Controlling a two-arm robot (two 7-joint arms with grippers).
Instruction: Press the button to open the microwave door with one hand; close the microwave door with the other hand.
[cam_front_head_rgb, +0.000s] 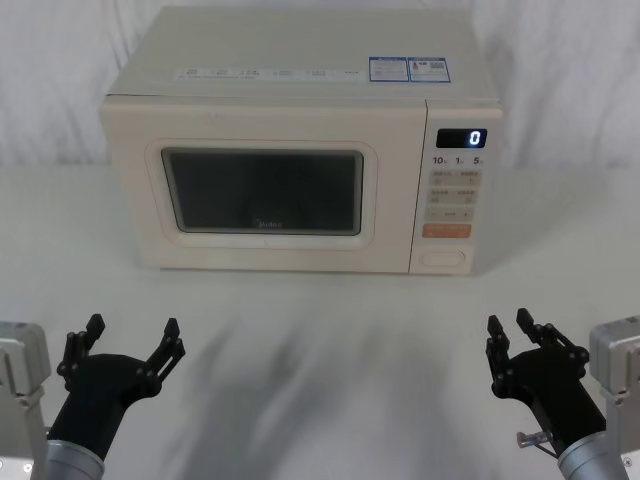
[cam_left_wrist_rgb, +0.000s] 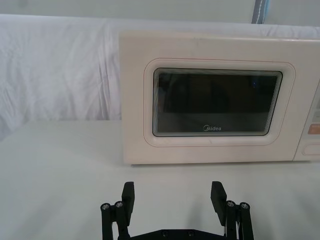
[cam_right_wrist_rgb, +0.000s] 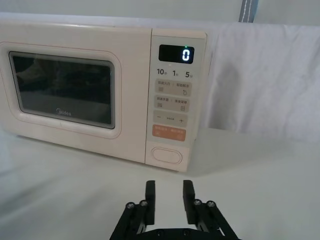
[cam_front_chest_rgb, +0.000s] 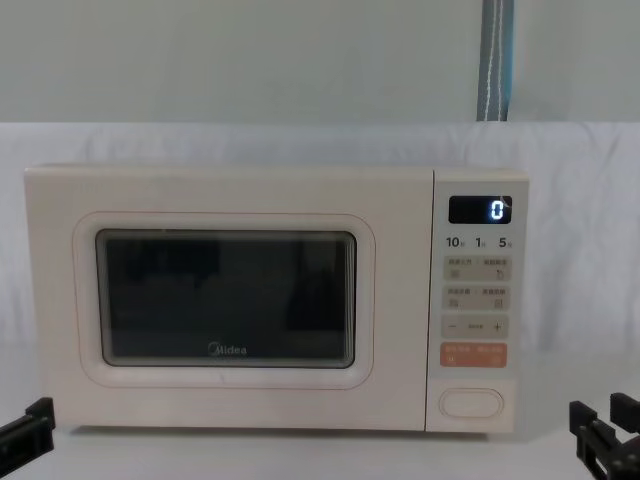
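Note:
The cream microwave stands at the back of the table with its microwave door (cam_front_head_rgb: 262, 250) (cam_left_wrist_rgb: 135, 100) (cam_right_wrist_rgb: 132, 90) (cam_front_chest_rgb: 60, 300) shut flush. The dark window carries a small "Midea" logo. The wide pill-shaped button (cam_front_head_rgb: 443, 259) (cam_right_wrist_rgb: 167, 154) (cam_front_chest_rgb: 472, 402) sits at the bottom of the control panel, under the orange key. My left gripper (cam_front_head_rgb: 133, 328) (cam_left_wrist_rgb: 173, 192) hovers low at the front left, open wide and holding nothing, well short of the door. My right gripper (cam_front_head_rgb: 510, 325) (cam_right_wrist_rgb: 169, 192) hovers at the front right, open with a narrower gap, in line with the button but clear of it.
The control panel display (cam_front_head_rgb: 462, 138) reads 0. A white cloth covers the table (cam_front_head_rgb: 320, 330) and hangs behind it. Open table surface lies between the grippers and the microwave front. A blue-grey strap (cam_front_chest_rgb: 496, 60) hangs on the back wall.

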